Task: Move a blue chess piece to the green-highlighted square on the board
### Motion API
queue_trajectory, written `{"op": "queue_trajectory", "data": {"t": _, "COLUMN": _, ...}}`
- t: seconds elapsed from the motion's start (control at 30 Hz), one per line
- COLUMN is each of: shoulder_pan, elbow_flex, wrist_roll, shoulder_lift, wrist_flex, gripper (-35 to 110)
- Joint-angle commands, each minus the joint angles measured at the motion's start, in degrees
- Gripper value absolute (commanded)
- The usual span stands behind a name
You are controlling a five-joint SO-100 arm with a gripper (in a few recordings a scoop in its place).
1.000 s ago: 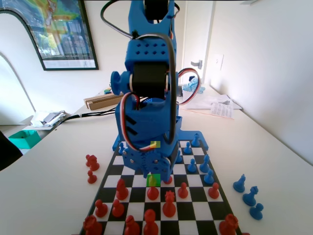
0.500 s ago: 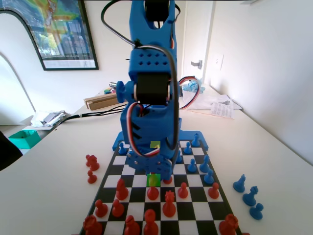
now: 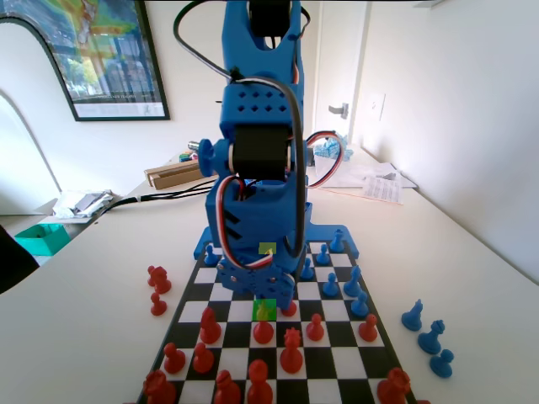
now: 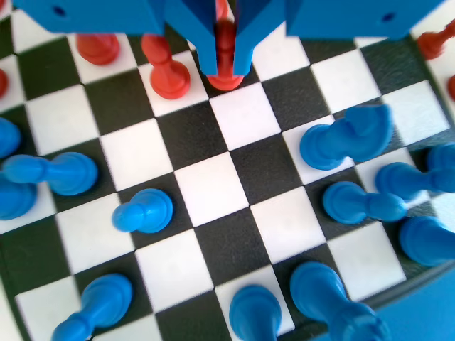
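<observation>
We see the gripper [image 4: 225,60] pinching a red pawn [image 4: 225,67] on the board [image 4: 213,192]. The blue pawn [image 4: 143,211] stands apart. The arm partly hides the green square [image 3: 265,309].

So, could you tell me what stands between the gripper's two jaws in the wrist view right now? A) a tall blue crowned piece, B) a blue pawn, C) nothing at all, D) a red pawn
D: in the wrist view the gripper has its two blue jaws on either side of a red pawn that stands on the board; the blue pieces lie further down the picture, apart from the jaws.
</observation>
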Motion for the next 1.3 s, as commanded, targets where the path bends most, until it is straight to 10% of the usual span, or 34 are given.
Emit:
{"op": "queue_trajectory", "data": {"t": 0.0, "shoulder_pan": 1.0, "elbow_flex": -2.5, "wrist_roll": -0.9, "shoulder_lift": 1.8, "wrist_flex": 1.2, "gripper": 1}}
{"op": "queue_trajectory", "data": {"t": 0.5, "shoulder_pan": 4.6, "elbow_flex": -2.5, "wrist_roll": -4.1, "shoulder_lift": 14.9, "wrist_flex": 9.3, "gripper": 1}}
{"op": "queue_trajectory", "data": {"t": 1.27, "shoulder_pan": 38.8, "elbow_flex": -15.1, "wrist_roll": -11.6, "shoulder_lift": 7.9, "wrist_flex": 10.5, "gripper": 1}}
